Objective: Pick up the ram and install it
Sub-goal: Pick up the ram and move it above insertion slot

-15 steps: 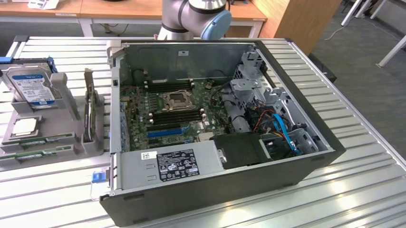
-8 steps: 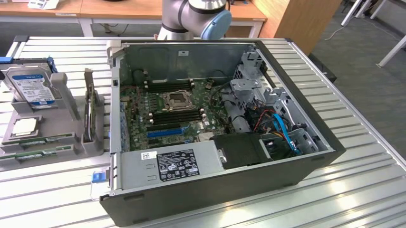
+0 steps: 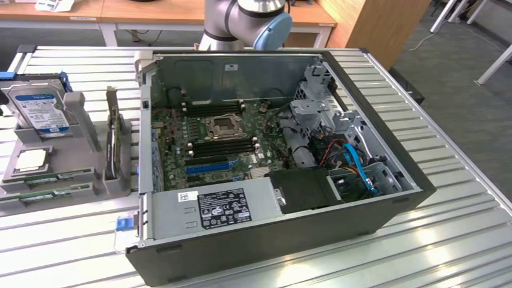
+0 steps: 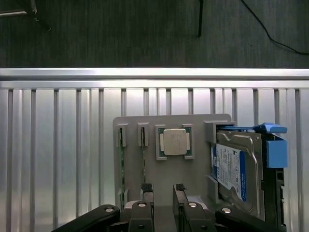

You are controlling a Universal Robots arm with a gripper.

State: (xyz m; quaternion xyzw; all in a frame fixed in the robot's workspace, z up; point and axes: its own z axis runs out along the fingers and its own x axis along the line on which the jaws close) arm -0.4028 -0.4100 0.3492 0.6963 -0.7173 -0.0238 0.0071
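The ram [image 4: 143,162] stands edge-on in its holder [image 4: 135,166], one end hidden behind the gripper [image 4: 163,188], jaws released.

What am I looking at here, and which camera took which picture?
It is a grey and blue robot arm with a two-fingered black gripper. One picture comes from a camera standing off to the side; the other from a camera on the arm's wrist, looking down past the gripper. On the ribbed metal table stands an open black computer case. Beside it, a grey plastic tray holds a blue-labelled hard drive, a square silver processor chip and thin green memory sticks. The gripper is open and holds nothing.
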